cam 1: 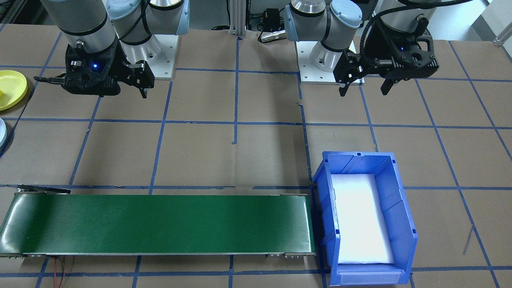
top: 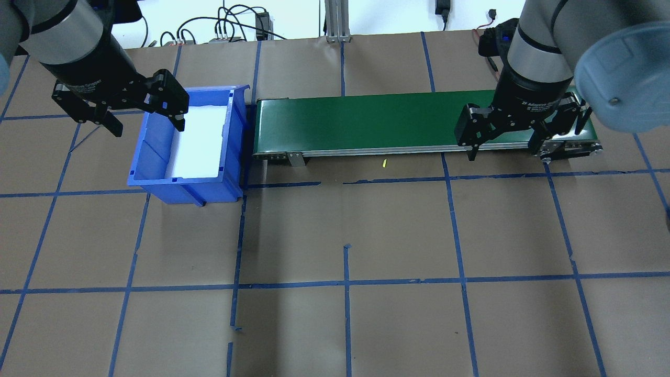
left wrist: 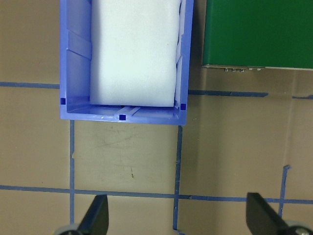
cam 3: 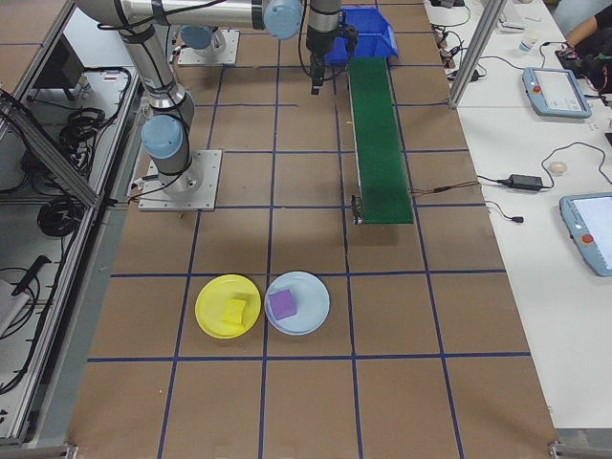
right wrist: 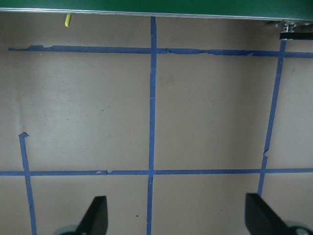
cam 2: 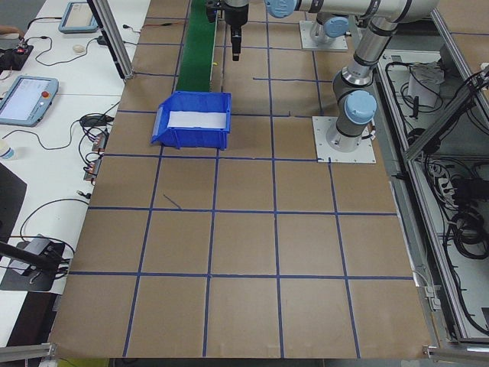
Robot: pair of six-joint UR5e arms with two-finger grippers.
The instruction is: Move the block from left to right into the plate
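A yellow block (cam 3: 235,311) lies in the yellow plate (cam 3: 212,295), and a purple block (cam 3: 283,304) lies in the light-blue plate (cam 3: 312,291) beside it, at the table's end on my right. My left gripper (top: 141,112) hangs open and empty over the table beside the blue bin (top: 157,157); the left wrist view shows its fingertips (left wrist: 98,218) wide apart. My right gripper (top: 506,144) hangs open and empty by the right end of the green conveyor (top: 377,120). The plates are far from both grippers.
The blue bin (cam 1: 402,224) holds only a white foam pad (cam 1: 360,216) and stands against the conveyor's (cam 1: 160,224) end. The yellow plate's rim (cam 1: 18,90) shows at the front-facing view's left edge. A small yellow scrap (top: 383,163) lies near the conveyor.
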